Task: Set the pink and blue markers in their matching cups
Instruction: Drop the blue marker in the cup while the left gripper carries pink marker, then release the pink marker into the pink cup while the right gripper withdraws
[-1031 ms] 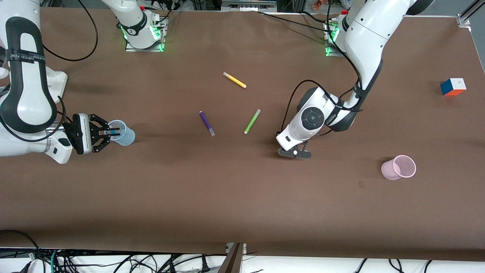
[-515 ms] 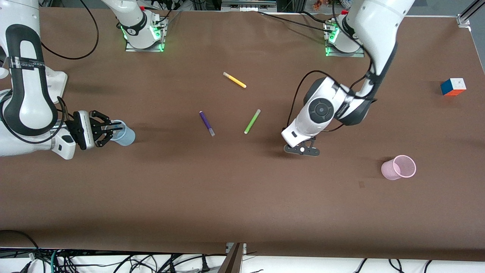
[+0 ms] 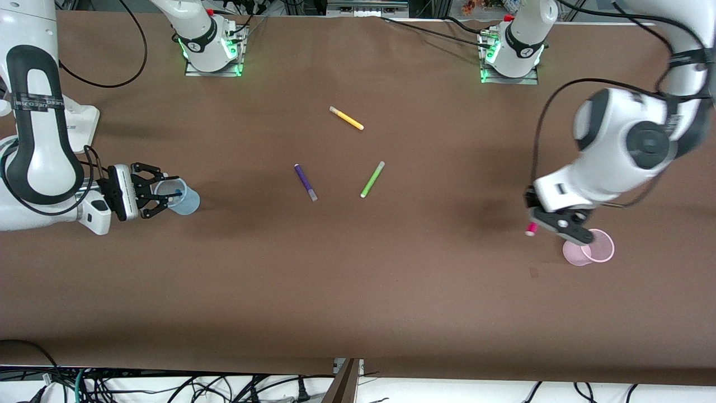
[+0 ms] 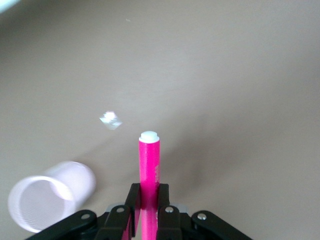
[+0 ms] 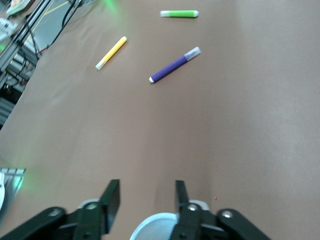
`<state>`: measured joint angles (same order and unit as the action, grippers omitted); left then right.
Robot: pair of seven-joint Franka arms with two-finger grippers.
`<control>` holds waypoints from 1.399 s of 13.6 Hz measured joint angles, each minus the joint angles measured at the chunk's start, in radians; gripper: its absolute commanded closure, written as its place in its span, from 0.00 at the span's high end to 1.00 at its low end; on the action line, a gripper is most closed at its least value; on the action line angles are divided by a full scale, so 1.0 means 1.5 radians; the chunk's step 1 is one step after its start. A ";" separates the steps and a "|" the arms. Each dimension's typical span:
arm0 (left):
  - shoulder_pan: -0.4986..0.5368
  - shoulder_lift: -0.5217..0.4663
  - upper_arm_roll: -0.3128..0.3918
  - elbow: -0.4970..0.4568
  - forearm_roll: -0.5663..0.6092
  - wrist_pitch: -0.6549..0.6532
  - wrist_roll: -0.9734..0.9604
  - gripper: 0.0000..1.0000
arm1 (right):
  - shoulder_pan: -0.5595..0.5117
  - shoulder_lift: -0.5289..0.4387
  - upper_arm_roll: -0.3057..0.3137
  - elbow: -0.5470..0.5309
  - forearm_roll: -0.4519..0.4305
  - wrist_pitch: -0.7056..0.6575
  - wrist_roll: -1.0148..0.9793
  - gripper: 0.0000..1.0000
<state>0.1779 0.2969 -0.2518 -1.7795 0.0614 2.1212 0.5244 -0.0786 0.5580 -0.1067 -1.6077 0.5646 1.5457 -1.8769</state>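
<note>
My left gripper is shut on the pink marker and holds it in the air, beside and just above the pale pink cup. In the left wrist view the marker sticks out from between the shut jaws of my left gripper, with the pink cup off to one side. My right gripper is open at the pale blue cup. A blue end of the blue marker shows inside the cup. The right wrist view shows my right gripper open and empty over the cup's rim.
A purple pen, a lime-green pen and a yellow pen lie on the middle of the brown table. A colour cube sits near the left arm's end.
My left arm has swung from the table's middle to the pink cup, carrying the pink marker. My right gripper has opened; the blue marker left its fingers and sits in the blue cup.
</note>
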 measured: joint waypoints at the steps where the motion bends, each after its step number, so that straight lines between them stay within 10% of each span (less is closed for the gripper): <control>1: 0.035 0.002 0.000 0.000 -0.028 0.016 0.093 0.00 | -0.002 0.000 0.000 0.009 0.002 -0.002 0.041 1.00; 6: 0.130 0.056 0.000 -0.002 -0.170 0.100 0.444 0.00 | 0.001 -0.007 0.005 0.120 -0.016 -0.070 0.411 1.00; 17: 0.208 0.168 -0.002 0.032 -0.400 0.125 0.826 0.00 | 0.103 -0.077 0.068 0.190 -0.324 -0.115 1.184 1.00; 19: 0.213 0.181 -0.002 0.036 -0.402 0.125 0.835 0.30 | 0.106 -0.133 0.079 0.156 -0.345 -0.117 1.241 1.00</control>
<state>0.4970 0.5683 -0.2550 -1.7247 -0.5413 2.3086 1.7763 0.0799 0.3590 0.0121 -1.3737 0.0465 1.3704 -0.0152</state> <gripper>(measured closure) 0.824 0.000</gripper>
